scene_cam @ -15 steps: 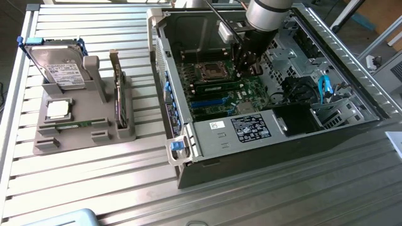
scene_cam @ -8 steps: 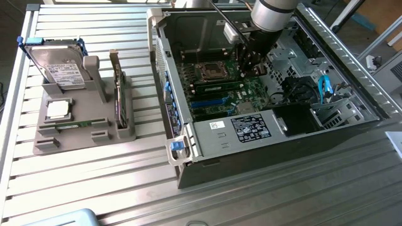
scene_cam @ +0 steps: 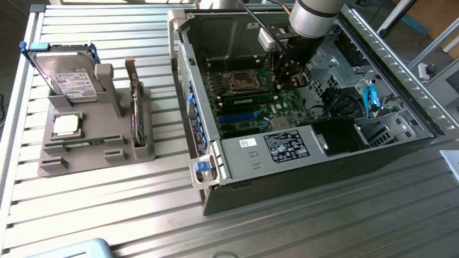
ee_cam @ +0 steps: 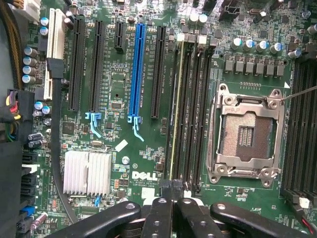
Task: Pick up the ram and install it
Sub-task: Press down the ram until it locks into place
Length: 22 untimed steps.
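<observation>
1. The open computer case lies on its side on a slatted metal table, with the arm reaching down into it.
2. The motherboard takes up the case floor. Its empty processor socket sits just beside a row of long black memory slots.
3. The gripper hangs low over that row with its fingers drawn fully together. Its tips are right at the near end of the ram. I cannot tell whether they pinch it or only press on it.
4. The ram stands on edge in the slot farthest from the socket, and it looks upright and lined up with the slot.
5. Handling, as a judgement: the stick is light, thin and stiff, but brittle if bent. It is best held by its bare top edge or short ends, keeping off the chips and contacts, with pressure going straight down.
</observation>
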### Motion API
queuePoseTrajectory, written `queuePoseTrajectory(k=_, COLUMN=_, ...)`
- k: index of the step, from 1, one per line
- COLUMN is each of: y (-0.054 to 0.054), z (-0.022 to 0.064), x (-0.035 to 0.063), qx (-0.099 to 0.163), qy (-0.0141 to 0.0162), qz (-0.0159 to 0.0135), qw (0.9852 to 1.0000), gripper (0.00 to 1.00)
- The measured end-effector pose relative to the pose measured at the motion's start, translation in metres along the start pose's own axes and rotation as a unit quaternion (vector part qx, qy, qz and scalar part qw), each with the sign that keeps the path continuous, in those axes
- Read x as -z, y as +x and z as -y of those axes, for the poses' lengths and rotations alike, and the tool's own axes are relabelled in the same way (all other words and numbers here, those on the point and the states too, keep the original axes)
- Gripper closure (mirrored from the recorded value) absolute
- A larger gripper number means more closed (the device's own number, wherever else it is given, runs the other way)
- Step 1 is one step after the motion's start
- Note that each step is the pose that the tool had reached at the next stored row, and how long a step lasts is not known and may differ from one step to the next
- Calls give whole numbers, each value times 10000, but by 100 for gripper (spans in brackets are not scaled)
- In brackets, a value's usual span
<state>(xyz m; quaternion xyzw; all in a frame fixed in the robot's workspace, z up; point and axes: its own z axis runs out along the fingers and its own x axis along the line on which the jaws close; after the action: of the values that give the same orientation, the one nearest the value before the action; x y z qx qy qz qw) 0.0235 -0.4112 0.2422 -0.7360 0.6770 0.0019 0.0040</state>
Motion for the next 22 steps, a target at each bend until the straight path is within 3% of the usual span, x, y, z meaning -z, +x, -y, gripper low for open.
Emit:
queuePoseTrajectory(k=18, y=1, z=0, x=-130, qx=0, qy=0, qz=-1, qw=10000, gripper=89)
queuePoseTrajectory(k=20, y=-1, z=1, x=-58, qx=-2, qy=3, qz=2, qw=10000, gripper=89)
queuePoseTrajectory(k=22, y=-1, z=1, x=101, qx=-4, qy=0, qz=-6, qw=10000, gripper=89)
